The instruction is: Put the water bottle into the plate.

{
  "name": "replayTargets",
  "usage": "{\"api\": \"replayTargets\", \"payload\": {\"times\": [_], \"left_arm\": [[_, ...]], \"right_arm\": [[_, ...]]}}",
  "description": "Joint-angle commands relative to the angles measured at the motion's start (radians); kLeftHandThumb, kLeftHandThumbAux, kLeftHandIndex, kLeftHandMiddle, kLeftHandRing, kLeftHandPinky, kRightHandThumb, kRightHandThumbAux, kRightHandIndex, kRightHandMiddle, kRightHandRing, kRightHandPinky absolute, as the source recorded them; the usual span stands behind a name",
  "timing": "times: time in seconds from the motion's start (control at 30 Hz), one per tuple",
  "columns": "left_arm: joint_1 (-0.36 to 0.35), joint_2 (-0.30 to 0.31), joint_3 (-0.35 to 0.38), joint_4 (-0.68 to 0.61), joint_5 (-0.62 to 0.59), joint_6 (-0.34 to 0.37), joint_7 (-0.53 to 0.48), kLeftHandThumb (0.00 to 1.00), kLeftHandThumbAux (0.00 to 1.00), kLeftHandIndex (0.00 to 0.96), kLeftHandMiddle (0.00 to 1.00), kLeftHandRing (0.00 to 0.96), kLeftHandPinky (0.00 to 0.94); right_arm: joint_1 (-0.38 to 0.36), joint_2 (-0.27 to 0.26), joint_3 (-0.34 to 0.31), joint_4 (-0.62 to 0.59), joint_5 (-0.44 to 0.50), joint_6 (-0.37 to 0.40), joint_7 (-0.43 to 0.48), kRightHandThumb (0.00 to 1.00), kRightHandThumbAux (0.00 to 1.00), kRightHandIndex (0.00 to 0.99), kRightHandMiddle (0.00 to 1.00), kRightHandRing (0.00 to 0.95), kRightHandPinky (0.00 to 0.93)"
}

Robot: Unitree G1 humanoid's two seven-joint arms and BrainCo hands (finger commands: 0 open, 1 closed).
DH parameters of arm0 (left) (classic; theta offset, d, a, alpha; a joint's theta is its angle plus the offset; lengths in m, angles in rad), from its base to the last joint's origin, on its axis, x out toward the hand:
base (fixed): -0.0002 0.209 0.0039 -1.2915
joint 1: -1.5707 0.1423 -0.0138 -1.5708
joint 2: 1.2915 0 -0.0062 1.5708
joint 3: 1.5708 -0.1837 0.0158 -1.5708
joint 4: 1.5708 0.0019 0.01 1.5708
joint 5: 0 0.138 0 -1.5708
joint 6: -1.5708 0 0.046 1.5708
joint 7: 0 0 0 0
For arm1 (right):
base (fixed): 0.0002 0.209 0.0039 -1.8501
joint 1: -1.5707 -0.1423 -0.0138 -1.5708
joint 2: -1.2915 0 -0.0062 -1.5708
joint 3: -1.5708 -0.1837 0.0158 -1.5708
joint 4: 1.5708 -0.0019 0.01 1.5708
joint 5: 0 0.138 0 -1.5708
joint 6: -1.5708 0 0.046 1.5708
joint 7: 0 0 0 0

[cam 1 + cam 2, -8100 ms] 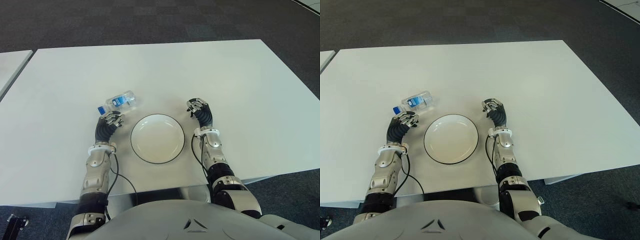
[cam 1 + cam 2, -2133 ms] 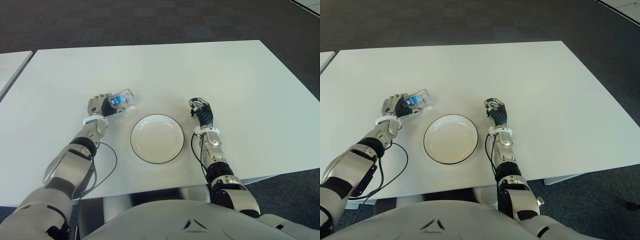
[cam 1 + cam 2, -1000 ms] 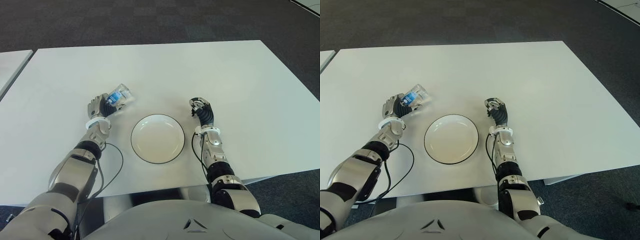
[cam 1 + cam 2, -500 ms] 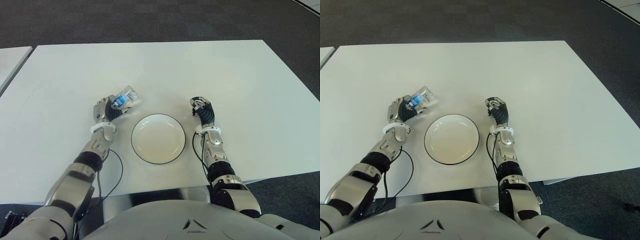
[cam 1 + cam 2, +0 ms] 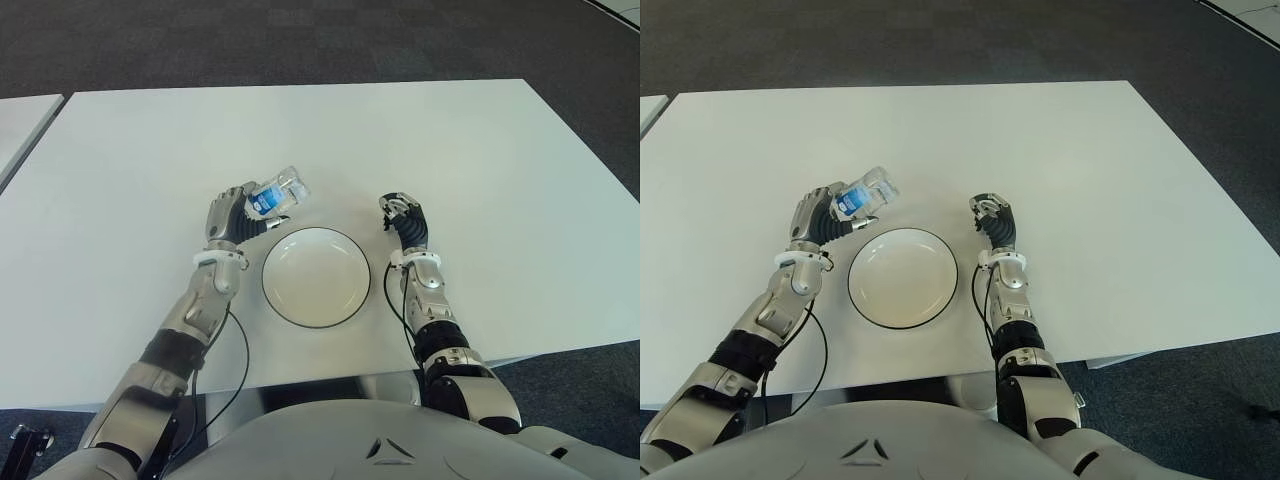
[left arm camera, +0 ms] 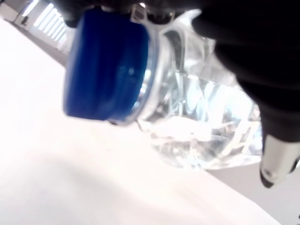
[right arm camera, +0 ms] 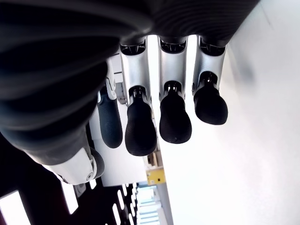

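Observation:
A small clear water bottle (image 5: pixel 277 194) with a blue label and blue cap (image 6: pixel 107 64) is held above the white table (image 5: pixel 480 150), tilted, in my left hand (image 5: pixel 232 214). The fingers are curled around it. It hangs just beyond the upper left edge of the white plate (image 5: pixel 316 277), which has a dark rim and holds nothing. My right hand (image 5: pixel 403 214) shows to the right of the plate, fingers (image 7: pixel 174 119) curled and holding nothing.
A second white table (image 5: pixel 20 120) shows at the far left edge. Dark carpet (image 5: pixel 300 40) lies beyond the table. A black cable (image 5: pixel 232 350) runs along my left forearm.
My left hand has carried the bottle to the right, toward the plate, and a little higher. The right hand has not moved.

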Motion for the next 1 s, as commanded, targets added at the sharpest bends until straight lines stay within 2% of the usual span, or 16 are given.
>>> {"api": "replayTargets", "payload": {"times": [0.03,0.33,0.57,0.87,1.0], "left_arm": [[0.051,0.009,0.002,-0.120,0.031,-0.015,-0.037,0.851,0.669,0.398,0.542,0.858,0.844],[0.089,0.012,-0.002,-0.212,0.075,-0.024,-0.091,0.850,0.669,0.398,0.541,0.858,0.844],[0.153,0.028,-0.035,-0.305,0.156,-0.037,-0.117,0.849,0.669,0.398,0.538,0.855,0.837],[0.198,0.036,-0.062,-0.338,0.200,-0.079,-0.138,0.849,0.668,0.399,0.538,0.853,0.840],[0.224,0.042,-0.100,-0.330,0.226,-0.110,-0.161,0.848,0.668,0.399,0.538,0.852,0.841]], "right_arm": [[0.056,0.007,-0.006,0.068,0.008,0.091,-0.009,0.704,0.727,0.439,0.762,0.744,0.751],[0.054,0.007,-0.006,0.070,0.005,0.088,-0.008,0.704,0.727,0.439,0.762,0.742,0.750],[0.056,0.012,-0.008,0.064,0.011,0.098,-0.008,0.704,0.727,0.439,0.761,0.743,0.751],[0.056,0.010,-0.006,0.068,0.007,0.096,-0.007,0.704,0.727,0.439,0.762,0.744,0.751],[0.058,0.012,-0.005,0.065,0.005,0.096,-0.012,0.704,0.727,0.439,0.762,0.744,0.752]]}}
